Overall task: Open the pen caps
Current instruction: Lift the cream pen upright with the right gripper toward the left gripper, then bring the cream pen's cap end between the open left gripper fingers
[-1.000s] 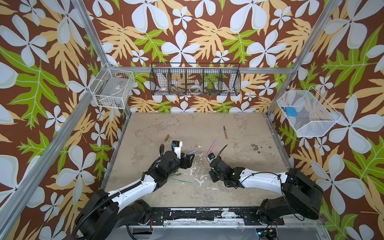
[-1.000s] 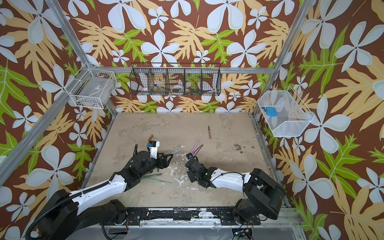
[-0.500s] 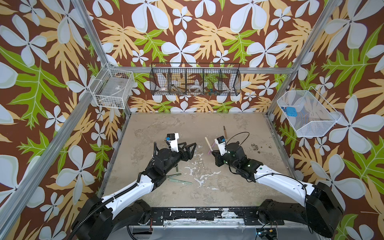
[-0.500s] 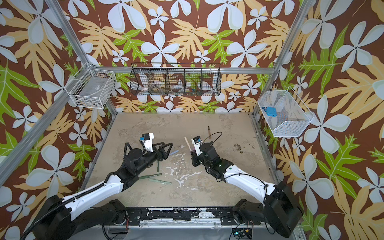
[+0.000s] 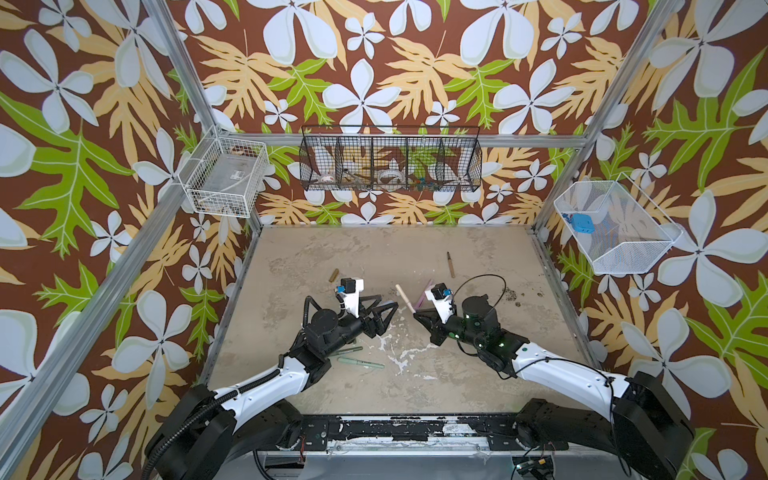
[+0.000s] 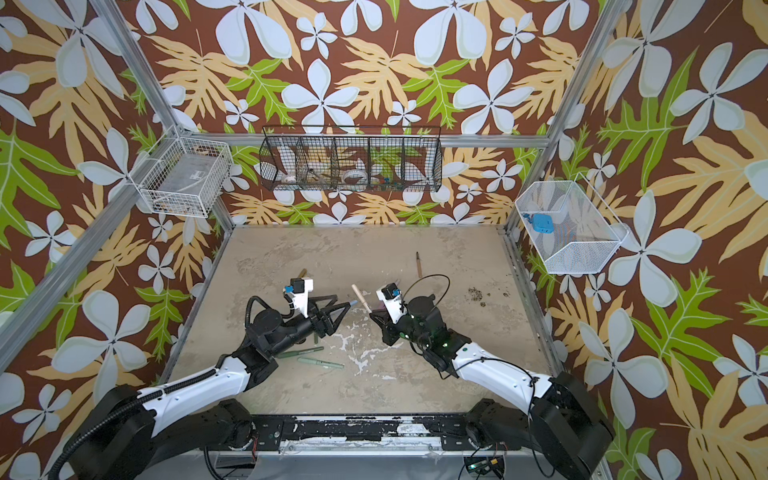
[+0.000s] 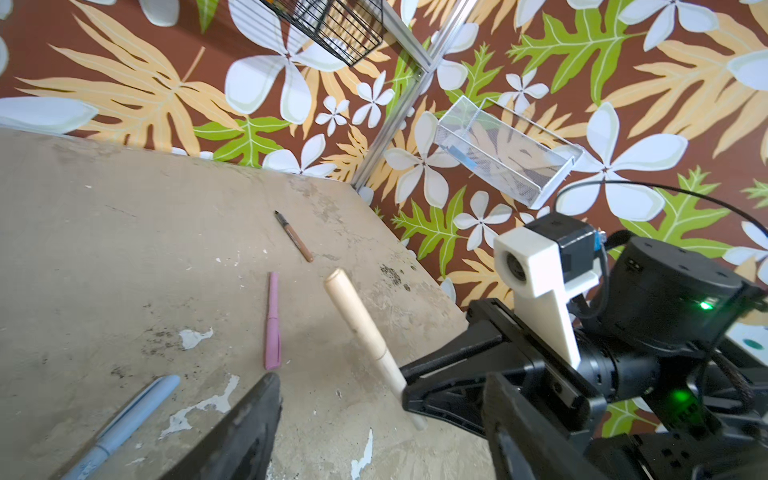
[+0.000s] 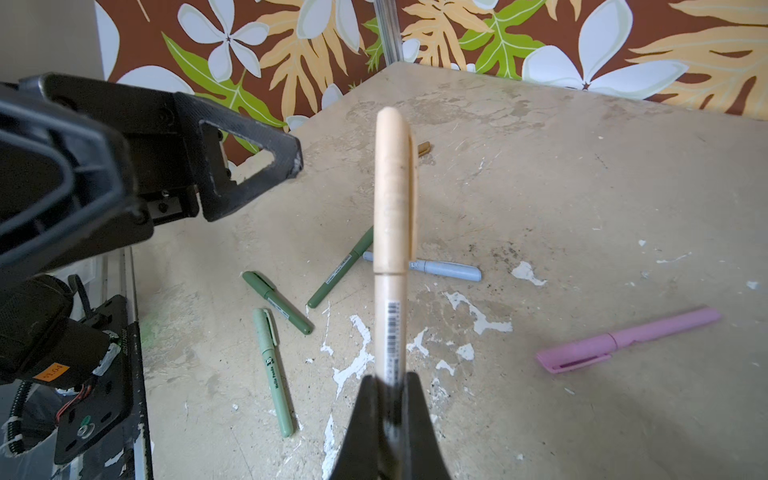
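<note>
Right jaws pinch barcoded beige pen (image 8: 390, 249), left jaws spread; green pen (image 8: 272, 368): "Hello Panda".

Light blue pen (image 7: 124, 419) partly off-frame in L wrist view; basket (image 5: 457, 162) contents indistinct

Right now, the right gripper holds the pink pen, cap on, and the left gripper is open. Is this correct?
No: the right gripper holds the beige pen, as the right wrist view shows. The pink pen lies on the table. The rest stands.
</note>
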Robot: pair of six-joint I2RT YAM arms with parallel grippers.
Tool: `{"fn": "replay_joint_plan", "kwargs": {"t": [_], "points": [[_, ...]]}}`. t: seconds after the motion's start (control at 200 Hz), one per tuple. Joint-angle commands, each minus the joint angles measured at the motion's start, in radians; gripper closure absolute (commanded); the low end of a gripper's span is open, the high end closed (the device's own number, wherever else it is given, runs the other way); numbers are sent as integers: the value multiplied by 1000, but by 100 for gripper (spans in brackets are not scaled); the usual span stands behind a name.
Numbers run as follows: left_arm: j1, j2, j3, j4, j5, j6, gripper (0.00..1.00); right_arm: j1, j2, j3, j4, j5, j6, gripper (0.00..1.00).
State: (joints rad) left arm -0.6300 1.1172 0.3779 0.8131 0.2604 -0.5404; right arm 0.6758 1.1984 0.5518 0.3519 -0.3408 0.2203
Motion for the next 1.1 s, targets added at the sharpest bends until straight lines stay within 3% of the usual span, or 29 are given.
{"fn": "replay_joint_plan", "kwargs": {"t": [0.0,0.706,0.906,1.091], "points": [[1,18,1,89,79,-1,26,4,9,5,68,-71,-15,97],[1,57,23,50,58,-9,57,85,23,15,75,-77,-81,98],[1,21,9,41,24,-4,61,100,26,17,68,-75,-92,98],[1,22,8,40,18,-1,75,104,22,16,61,-66,-98,98]]}}
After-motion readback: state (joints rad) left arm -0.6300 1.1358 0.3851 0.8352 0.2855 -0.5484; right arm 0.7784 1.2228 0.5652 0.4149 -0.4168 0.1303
